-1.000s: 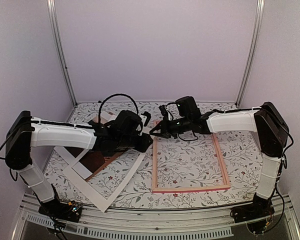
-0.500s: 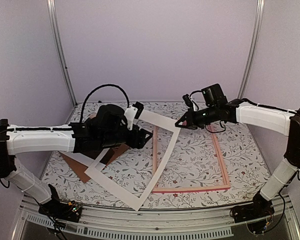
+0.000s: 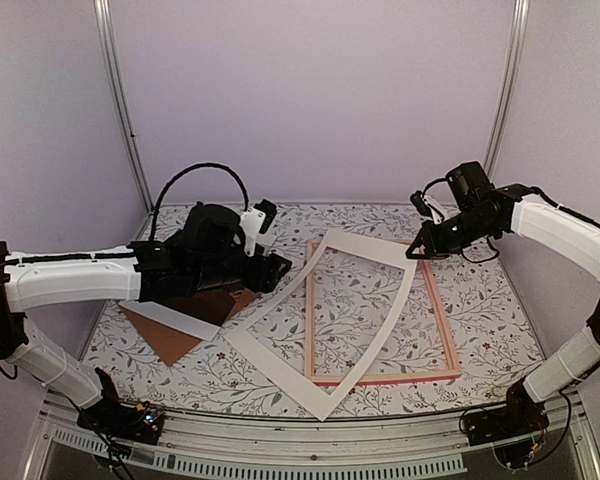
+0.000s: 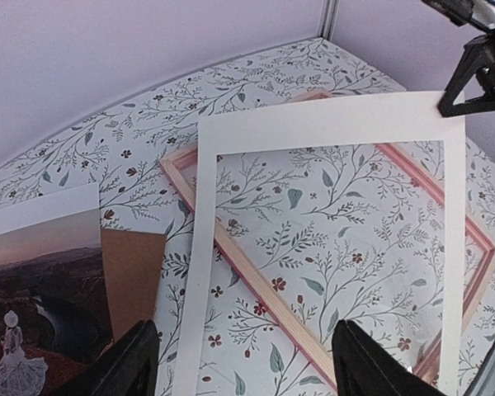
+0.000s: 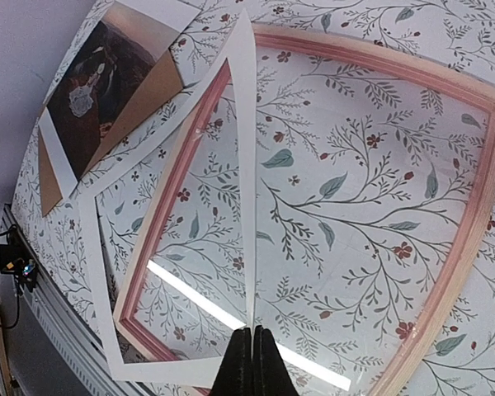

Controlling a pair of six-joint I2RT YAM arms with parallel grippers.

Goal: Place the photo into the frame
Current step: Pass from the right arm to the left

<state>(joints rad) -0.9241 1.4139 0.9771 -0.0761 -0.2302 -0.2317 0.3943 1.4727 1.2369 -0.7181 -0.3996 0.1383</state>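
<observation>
Since the earlier frames the white mat board is no longer lying on the left side of the tabletop. It is now sprawling askew across the frame, and the left arm, which was clamped on it, is backing off toward the left edge. The right fingers are pinching shut on the mat's far right corner, apparently drawing it over the frame to lay it there. The left fingers are standing wide apart with nothing between them, hanging well above the tabletop beside the photo. That release looks deliberate, leaving the mat to the other arm alone.

The photo is lying flat toward the tabletop's left edge, resting on the plain brown backing board. In the top view the left arm is hiding most of it. The frame is lying flat on the right half of the tabletop, its near rail running along the near edge. Nothing is sitting inside it yet, though the mat is crossing its left rail and reaching over its far right corner.

Judging from this, the photo is not yet being handled. The mat is overlapping the frame's opening, so it probably needs lining up and laying on the frame next.
</observation>
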